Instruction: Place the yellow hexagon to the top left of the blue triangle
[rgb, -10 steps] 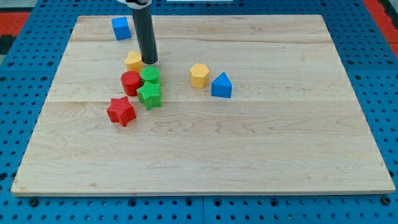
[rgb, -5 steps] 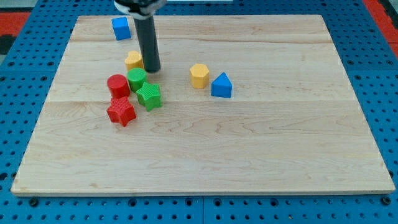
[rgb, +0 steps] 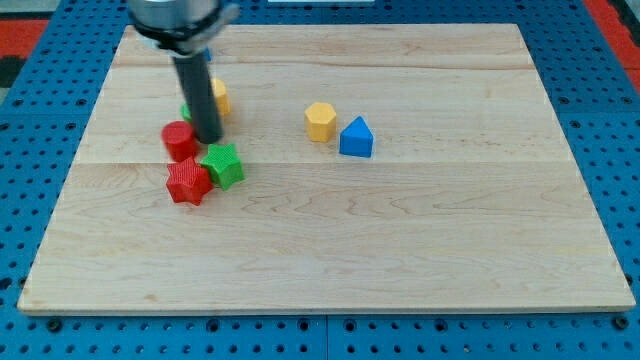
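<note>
The yellow hexagon (rgb: 320, 121) sits near the board's middle, touching or almost touching the left side of the blue triangle (rgb: 356, 137). My tip (rgb: 208, 139) is far to their left, in the cluster of blocks. It stands just right of the red cylinder (rgb: 180, 140) and just above the green star (rgb: 223, 165). The rod hides most of a green block (rgb: 185, 109) behind it.
A red star (rgb: 188, 181) lies below the red cylinder, touching the green star. A second yellow block (rgb: 220, 96) shows partly behind the rod. The arm's body covers the board's top left corner. The wooden board (rgb: 400, 250) lies on a blue pegboard.
My tip has moved down and left into the cluster. The red cylinder, green star and red star shifted left and down. The yellow hexagon and blue triangle have not moved. The arm now hides the blue cube.
</note>
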